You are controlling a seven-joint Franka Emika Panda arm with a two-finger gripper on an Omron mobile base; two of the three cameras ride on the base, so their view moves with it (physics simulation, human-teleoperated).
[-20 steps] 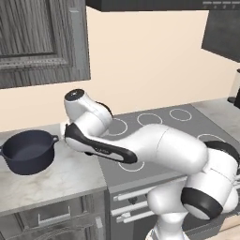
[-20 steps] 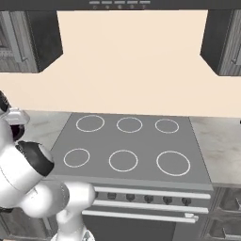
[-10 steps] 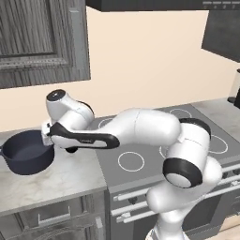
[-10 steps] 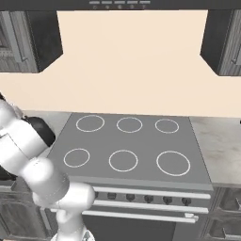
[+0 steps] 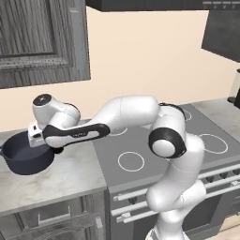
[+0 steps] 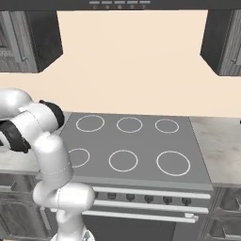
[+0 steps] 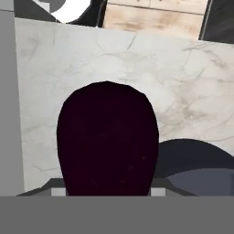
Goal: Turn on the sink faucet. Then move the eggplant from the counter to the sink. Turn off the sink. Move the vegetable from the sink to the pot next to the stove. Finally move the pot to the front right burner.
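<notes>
Holding the eggplant (image 7: 109, 141), end effector (image 5: 40, 138) clamped on it at the rim of the dark pot (image 5: 26, 154). The pot sits on the counter (image 5: 65, 173) left of the stove (image 6: 136, 146).

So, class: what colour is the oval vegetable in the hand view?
The glossy oval eggplant is dark purple, almost black; hand view.

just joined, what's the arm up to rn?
The white arm is reaching left, off the grey cooktop, with its pincer at the rim of the dark blue-black pot on the marbled grey-white counter. The hand view shows the glossy dark purple eggplant held in the pincer, with the pot's rim beside it. So the eggplant seems about to go into the pot, not yet released.
</notes>
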